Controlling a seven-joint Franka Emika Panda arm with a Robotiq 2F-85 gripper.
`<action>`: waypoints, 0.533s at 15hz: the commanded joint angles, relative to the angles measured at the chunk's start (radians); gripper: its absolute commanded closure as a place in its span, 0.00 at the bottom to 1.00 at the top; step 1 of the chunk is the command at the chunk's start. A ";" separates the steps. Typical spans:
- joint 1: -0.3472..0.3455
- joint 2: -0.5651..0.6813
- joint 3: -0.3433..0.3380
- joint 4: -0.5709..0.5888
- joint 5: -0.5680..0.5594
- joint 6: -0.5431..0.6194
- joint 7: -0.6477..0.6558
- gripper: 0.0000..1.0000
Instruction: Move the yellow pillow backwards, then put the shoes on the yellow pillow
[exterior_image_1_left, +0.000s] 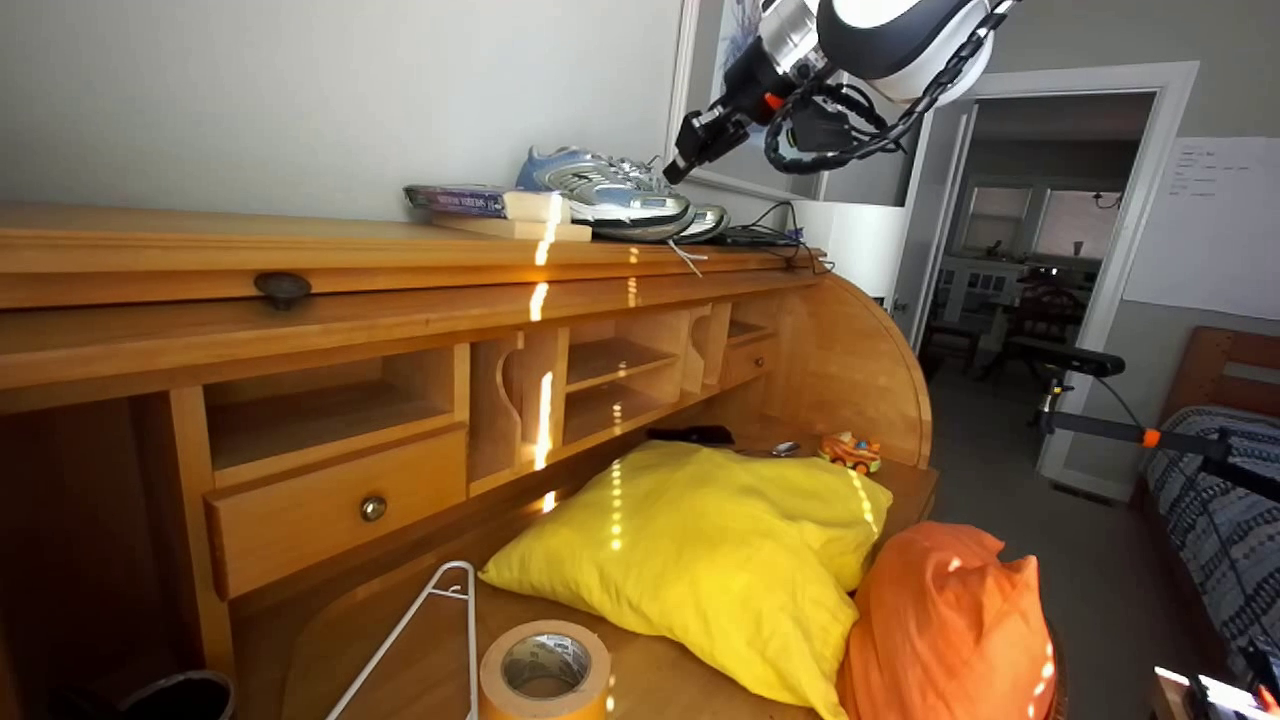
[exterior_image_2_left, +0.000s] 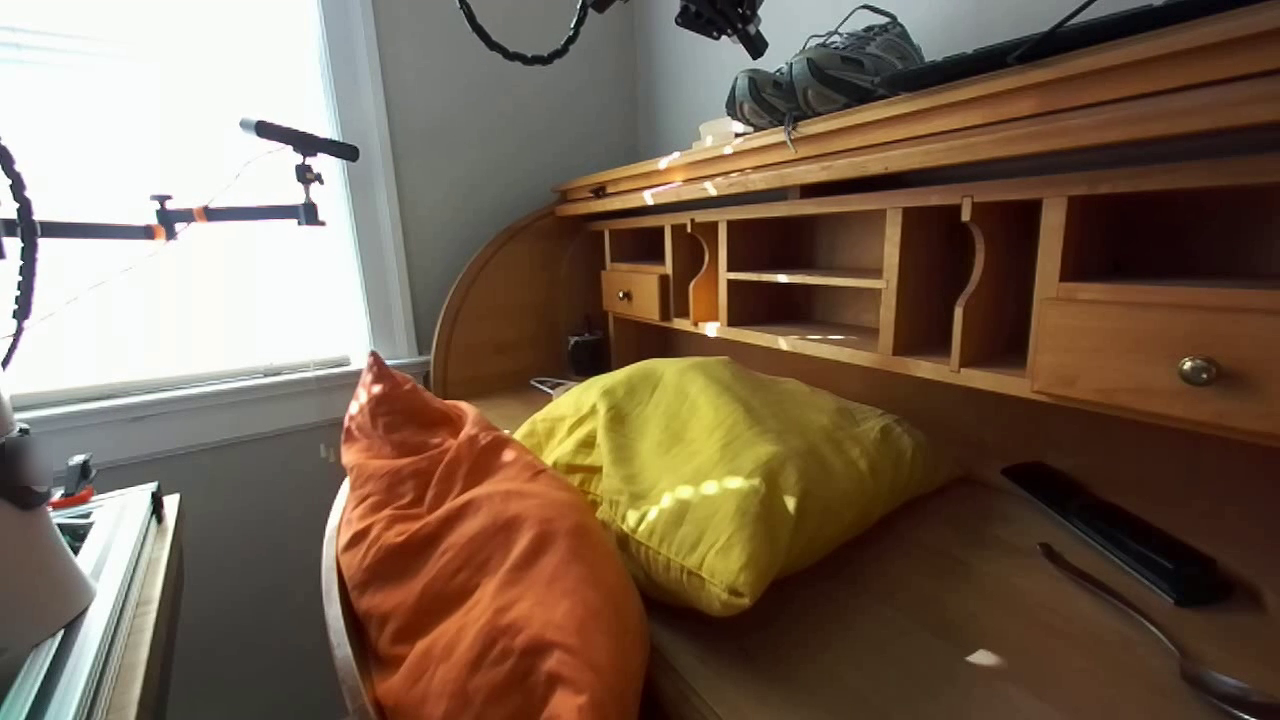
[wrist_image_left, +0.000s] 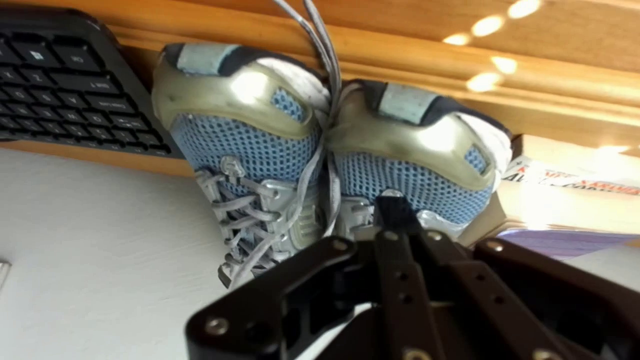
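The yellow pillow (exterior_image_1_left: 690, 560) lies on the desk's writing surface below the pigeonholes, seen as well in an exterior view as the yellow pillow (exterior_image_2_left: 730, 460). High on the desk's top ledge rest the shoes (exterior_image_1_left: 610, 190), grey and light blue mesh, side by side with laces trailing over the edge. From the wrist, the toes of the shoes (wrist_image_left: 245, 110) fill the middle of the picture. My gripper (wrist_image_left: 395, 205) is shut, its tips overlapping one shoe in that view. Both exterior views place the gripper (exterior_image_1_left: 673, 172) just above the shoes, apparently apart from them, with nothing visibly held.
An orange bag-like cushion (exterior_image_2_left: 490, 560) sits beside the pillow at the desk's front. On the ledge, books (exterior_image_1_left: 490, 205) and a keyboard (wrist_image_left: 65, 85) flank the shoes. A tape roll (exterior_image_1_left: 545, 670), a white hanger (exterior_image_1_left: 432, 588), a toy (exterior_image_1_left: 850, 452) and a spoon (exterior_image_2_left: 1130, 610) lie around.
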 joint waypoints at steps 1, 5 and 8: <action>-0.009 0.014 -0.014 0.007 0.026 -0.066 -0.012 1.00; -0.029 0.021 -0.014 0.012 0.010 -0.151 -0.005 1.00; -0.034 0.028 -0.014 0.025 0.019 -0.212 -0.007 1.00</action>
